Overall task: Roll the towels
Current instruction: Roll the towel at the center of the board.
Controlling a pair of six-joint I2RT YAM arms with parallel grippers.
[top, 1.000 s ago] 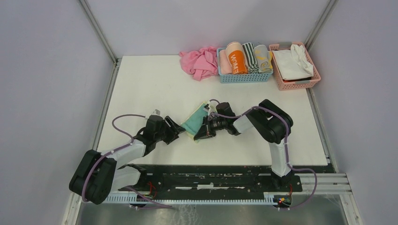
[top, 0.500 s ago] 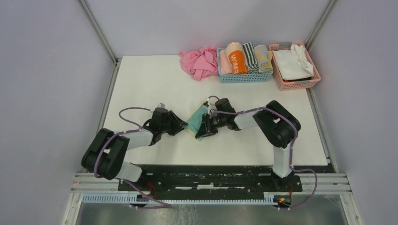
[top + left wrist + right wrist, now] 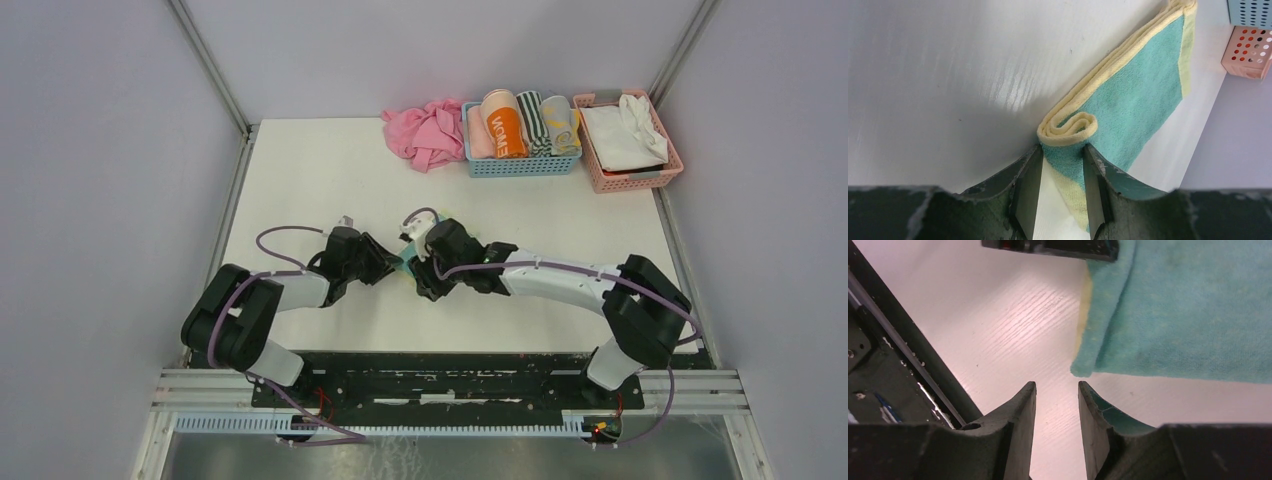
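A teal towel with a pale yellow border lies flat on the white table, its near end curled into a small roll [image 3: 1068, 127]. My left gripper [image 3: 1062, 155] is closed on that rolled end, both fingers touching the terry. In the top view only a teal sliver of the towel [image 3: 405, 263] shows between the left gripper [image 3: 385, 268] and the right gripper [image 3: 422, 284]. The right gripper [image 3: 1057, 390] stands open over bare table, the towel's corner [image 3: 1088, 365] just ahead of its tips. A rolled grey towel with yellow marks [image 3: 562, 122] stands in the blue basket.
The blue basket [image 3: 520, 166] at the back holds several rolled towels. A pink basket [image 3: 628, 181] with white cloth sits to its right. A crumpled pink cloth [image 3: 425, 132] lies left of the blue basket. Grey walls flank the table.
My right gripper has opened, let go of the towel and risen. The left gripper has narrowed onto the rolled end.
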